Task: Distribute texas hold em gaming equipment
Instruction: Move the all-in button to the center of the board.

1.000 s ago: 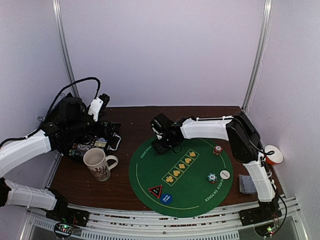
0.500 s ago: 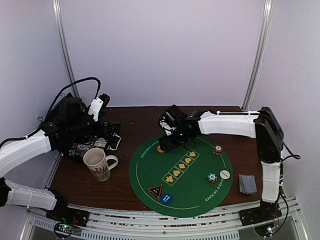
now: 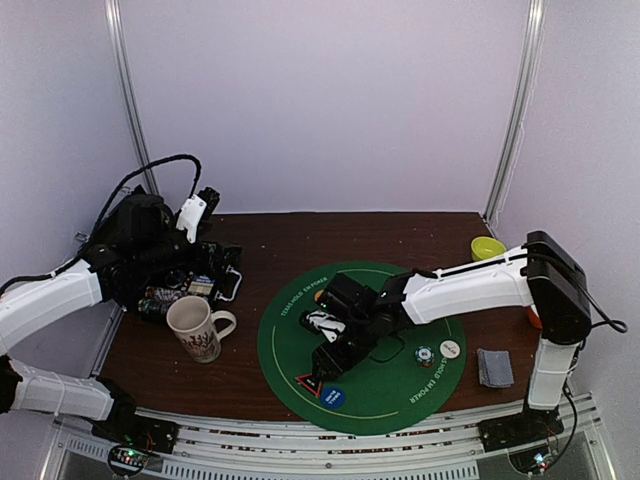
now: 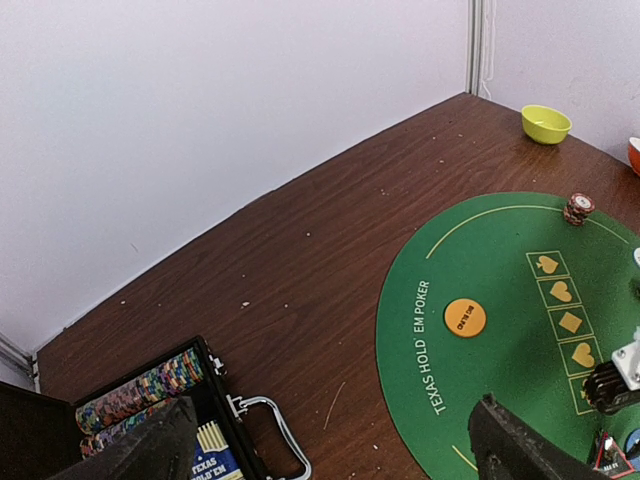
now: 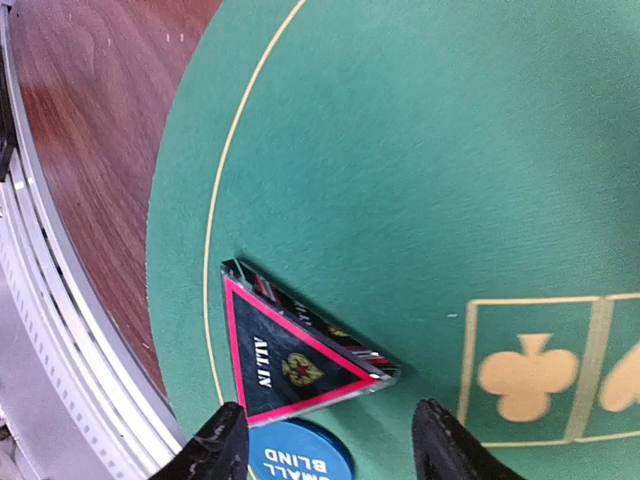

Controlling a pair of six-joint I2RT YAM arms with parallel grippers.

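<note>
My right gripper [image 5: 335, 445] hangs open low over the green poker mat [image 3: 400, 385]. Its fingers straddle the near edge of a black and red triangular ALL IN marker [image 5: 290, 360] and a blue SMALL BLIND button [image 5: 300, 455], without touching either. From above, the right gripper [image 3: 326, 362] sits just behind that marker [image 3: 311, 382] and the blue button [image 3: 333, 397]. An orange button [image 4: 465, 318] lies at the mat's far left. A teal-white chip stack [image 3: 425, 355] and a white button [image 3: 450, 349] sit at the mat's right. A red-white chip stack [image 4: 577, 208] stands at its far side. Grey-backed cards [image 3: 493, 367] lie on the wood. My left gripper [image 4: 330, 450] is open and empty.
An open black case [image 4: 150, 400] with rows of chips sits under my left gripper at the table's left. A patterned cream mug [image 3: 198, 328] stands in front of it. A yellow bowl [image 3: 487, 247] is at the back right, with an orange bowl [image 4: 635, 152] nearer along the right edge.
My right arm swung from the mat's far left edge to its near left part, leaving the orange button lying there. Its jaws narrowed a little. The left arm stayed still.
</note>
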